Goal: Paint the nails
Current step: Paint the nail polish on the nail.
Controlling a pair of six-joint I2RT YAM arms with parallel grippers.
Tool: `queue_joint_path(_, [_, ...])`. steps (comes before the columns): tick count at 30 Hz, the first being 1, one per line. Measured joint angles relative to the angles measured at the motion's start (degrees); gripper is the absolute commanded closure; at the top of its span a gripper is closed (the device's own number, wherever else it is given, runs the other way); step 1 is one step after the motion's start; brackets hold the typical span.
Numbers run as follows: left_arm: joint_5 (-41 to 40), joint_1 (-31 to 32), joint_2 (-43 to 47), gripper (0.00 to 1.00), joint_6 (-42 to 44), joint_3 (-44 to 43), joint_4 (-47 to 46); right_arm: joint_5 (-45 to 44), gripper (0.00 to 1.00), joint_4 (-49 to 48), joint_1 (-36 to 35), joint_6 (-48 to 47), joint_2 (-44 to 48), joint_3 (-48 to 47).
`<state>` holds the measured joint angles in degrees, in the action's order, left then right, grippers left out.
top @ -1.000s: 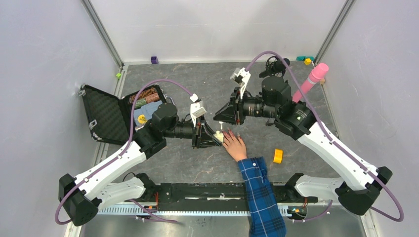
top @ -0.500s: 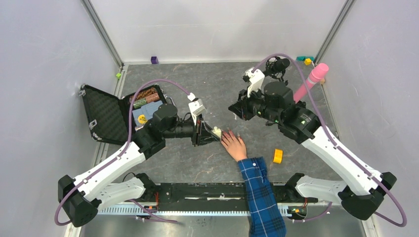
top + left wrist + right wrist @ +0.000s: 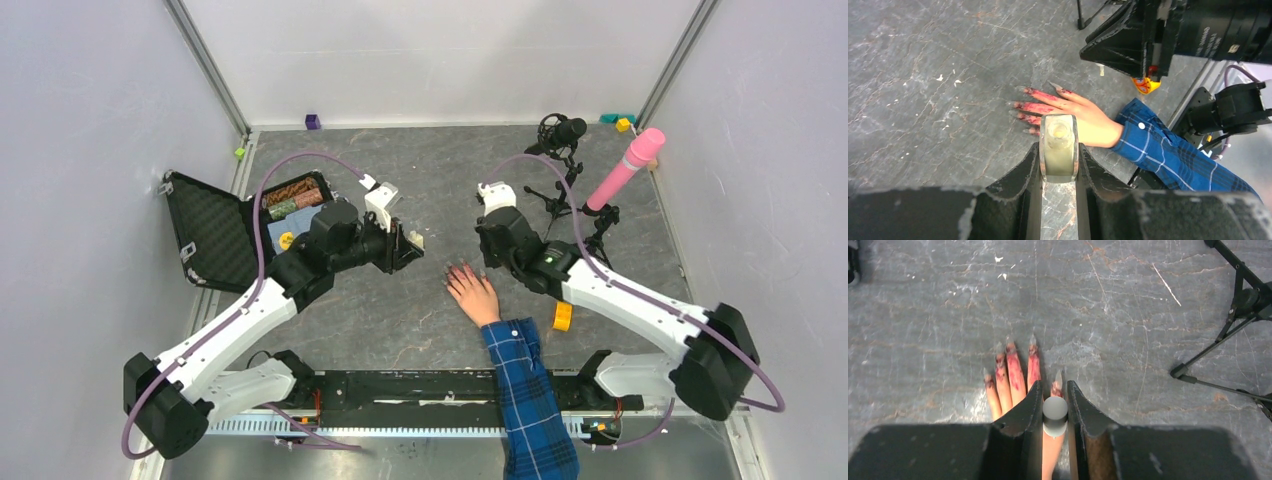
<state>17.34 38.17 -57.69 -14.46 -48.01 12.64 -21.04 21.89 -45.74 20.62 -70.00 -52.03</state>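
A: Where are the nails?
B: On the person's hand, flat on the grey table, near its middle.
A: And the robot's hands?
B: The left hand clenches a small white bottle. The right hand grasps a small grey cap.

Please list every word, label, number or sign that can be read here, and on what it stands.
No text here can be read.
On the right arm's black housing, left wrist view, white print: too blurred to read.
Beside it, a small white sticker: too small to read.
The small bottle in the left claw and the round cap in the right claw: no print shows.
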Motion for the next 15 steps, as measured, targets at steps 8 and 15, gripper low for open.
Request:
queue_joint_path(8, [-2.3,-2.1,-2.5,0.98,2.9,-4.8,6.2,-7.0,1.0,-3.2,-1.9,2.2,-17.6,-8.1])
queue_joint_path(15, [-3.5,-4.2,-3.0,0.98,4.4,-4.8,8.5,-12.5,1.0,-3.1,-3.5,4.7,-28.3,-15.7])
